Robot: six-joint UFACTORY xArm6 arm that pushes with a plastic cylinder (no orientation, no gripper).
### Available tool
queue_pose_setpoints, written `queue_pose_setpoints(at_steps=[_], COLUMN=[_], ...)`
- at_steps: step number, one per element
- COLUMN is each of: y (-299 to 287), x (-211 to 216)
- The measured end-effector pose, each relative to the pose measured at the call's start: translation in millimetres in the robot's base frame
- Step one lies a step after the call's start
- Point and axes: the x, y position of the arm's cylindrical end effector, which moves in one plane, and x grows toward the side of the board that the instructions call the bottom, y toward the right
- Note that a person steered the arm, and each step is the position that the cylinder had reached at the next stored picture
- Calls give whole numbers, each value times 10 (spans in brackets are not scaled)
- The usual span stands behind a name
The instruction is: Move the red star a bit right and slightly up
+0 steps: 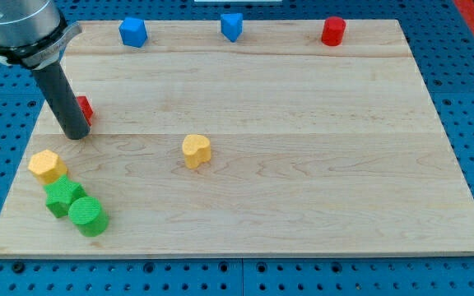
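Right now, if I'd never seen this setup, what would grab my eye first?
Probably the thick dark rod at the view's left, my tip resting against a mostly hidden red block. Next, the cluster at the bottom left: a yellow hexagonal block, green star and green cylinder. A yellow heart sits alone mid-board.

My tip (76,134) sits just at seven o'clock of the red star (85,107). Yellow heart (196,150) lies off at three o'clock. At six o'clock, the yellow hexagon (48,165), green star (62,196) and green cylinder (87,216) are huddled together. Far at twelve to two o'clock stand the left blue block (132,32), right blue block (232,25) and red cylinder (332,31).

Wooden board (303,189) with coloured blocks
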Motion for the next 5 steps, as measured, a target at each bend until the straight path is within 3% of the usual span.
queue_pose_setpoints(at_steps=[2,4,5], y=[-107,-713,-728], x=[189,-225,-298])
